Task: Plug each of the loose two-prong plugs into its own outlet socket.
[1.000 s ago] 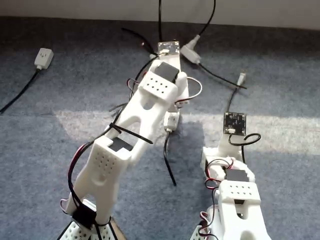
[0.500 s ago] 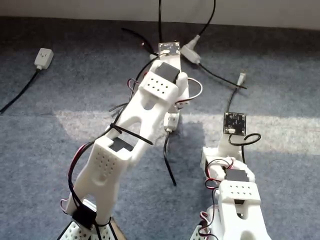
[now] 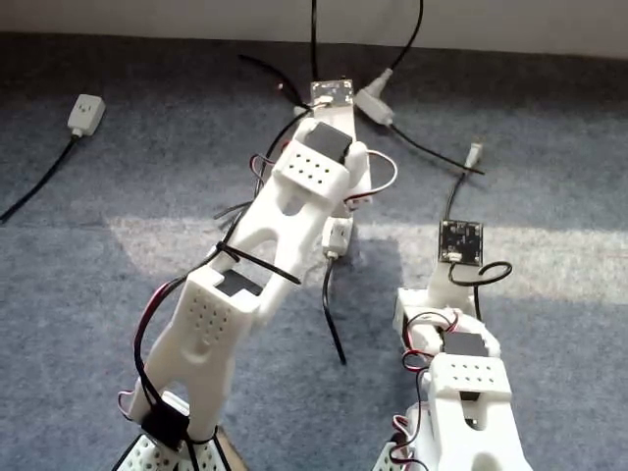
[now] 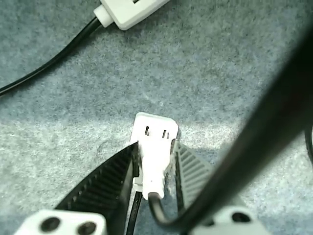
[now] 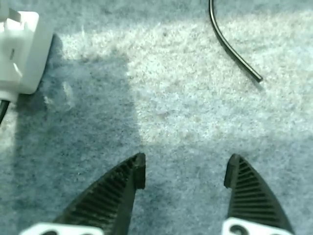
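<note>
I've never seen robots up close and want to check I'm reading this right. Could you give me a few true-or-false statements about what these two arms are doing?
1. The left gripper is shut on a white plug. True.
2. The right gripper holds a plug. False: it is open and holds nothing.
3. The socket face beyond the held plug shows two slots. True.
4. The arms work over bare wood. False: the surface is grey carpet.
</note>
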`<state>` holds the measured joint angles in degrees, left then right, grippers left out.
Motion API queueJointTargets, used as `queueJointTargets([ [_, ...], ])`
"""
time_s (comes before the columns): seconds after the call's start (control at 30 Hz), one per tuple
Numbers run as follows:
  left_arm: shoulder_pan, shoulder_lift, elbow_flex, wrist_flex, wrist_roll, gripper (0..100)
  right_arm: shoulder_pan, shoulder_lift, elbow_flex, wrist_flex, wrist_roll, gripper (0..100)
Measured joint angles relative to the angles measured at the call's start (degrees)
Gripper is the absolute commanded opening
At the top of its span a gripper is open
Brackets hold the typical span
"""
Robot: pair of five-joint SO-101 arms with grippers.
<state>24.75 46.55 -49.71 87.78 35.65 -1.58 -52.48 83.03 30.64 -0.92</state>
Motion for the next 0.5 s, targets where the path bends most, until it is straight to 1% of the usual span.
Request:
queueJointTargets([
  [0.27, 0.0, 0.0, 0.0, 0.0, 0.0, 1, 0.0, 0.0, 0.0, 0.0, 0.0, 26.5],
  [0.5, -1.32, 0.09, 0.0, -0.18, 0.09, 1, 0.0, 0.0, 0.0, 0.0, 0.0, 26.5],
])
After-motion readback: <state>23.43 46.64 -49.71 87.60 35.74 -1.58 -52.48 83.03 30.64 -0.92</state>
